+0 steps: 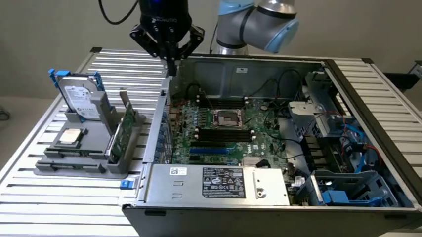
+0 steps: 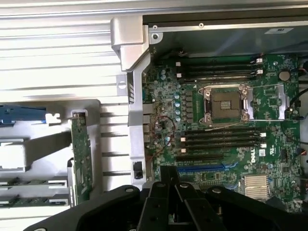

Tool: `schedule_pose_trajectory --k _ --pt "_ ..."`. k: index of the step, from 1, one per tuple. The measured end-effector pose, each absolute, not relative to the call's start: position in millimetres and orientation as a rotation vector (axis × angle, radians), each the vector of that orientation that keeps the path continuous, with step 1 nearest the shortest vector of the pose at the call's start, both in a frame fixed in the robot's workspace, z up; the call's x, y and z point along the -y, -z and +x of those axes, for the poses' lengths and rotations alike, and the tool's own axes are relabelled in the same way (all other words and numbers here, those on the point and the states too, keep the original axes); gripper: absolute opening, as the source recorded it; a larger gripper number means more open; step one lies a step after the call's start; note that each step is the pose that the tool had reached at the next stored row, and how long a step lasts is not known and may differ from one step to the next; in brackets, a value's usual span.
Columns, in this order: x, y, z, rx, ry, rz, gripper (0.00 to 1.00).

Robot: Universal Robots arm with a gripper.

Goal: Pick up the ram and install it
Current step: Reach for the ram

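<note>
1. End effector (image 1: 170, 65) status: we see its fingers drawn together to a narrow tip, with nothing held between them. It hangs above the far corner of the open computer case (image 1: 250, 74), at the exterior view's left, and touches nothing.
2. Location of the ram (image 1: 125, 129): it stands upright on its long edge in a slot of the grey holder (image 1: 72, 167). The holder rests on the slatted surface (image 1: 59, 202), just beside the outer wall of the case. In the wrist view the ram (image 2: 81, 154) sits in the same holder, apart from the fingers (image 2: 159, 202).
3. Neighbouring item: a hard drive (image 1: 80, 101) in a blue frame stands at the far end of the holder. We do not count it as part of this task.
4. Install site: the motherboard (image 2: 163, 125) lies flat inside the case. The black memory slots (image 2: 221, 139) beside the processor socket (image 2: 226, 103) look unoccupied.
5. Step in hand: we judge this to be the approach phase of the pick-up. The ram is not yet grasped and nothing is installed.
6. Requirements of the grasp, as we judge them:
   - Open the fingers.
   - Face the pads to the two flat sides of the board.
   - Centre them over its top edge.
   - Descend straight, clear of the holder walls.
   - Grip centrally, because the board is thin and an off-centre grip would likely tilt it.
</note>
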State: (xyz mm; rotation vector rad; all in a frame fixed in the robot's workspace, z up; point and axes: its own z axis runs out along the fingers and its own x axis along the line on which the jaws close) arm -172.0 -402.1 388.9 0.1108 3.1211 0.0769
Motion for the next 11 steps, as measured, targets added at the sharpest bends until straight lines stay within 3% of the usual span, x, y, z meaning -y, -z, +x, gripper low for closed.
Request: schedule_pose_trajectory --k 11 --pt "405 -382 -222 -3.121 -0.077 0.111 0.11"
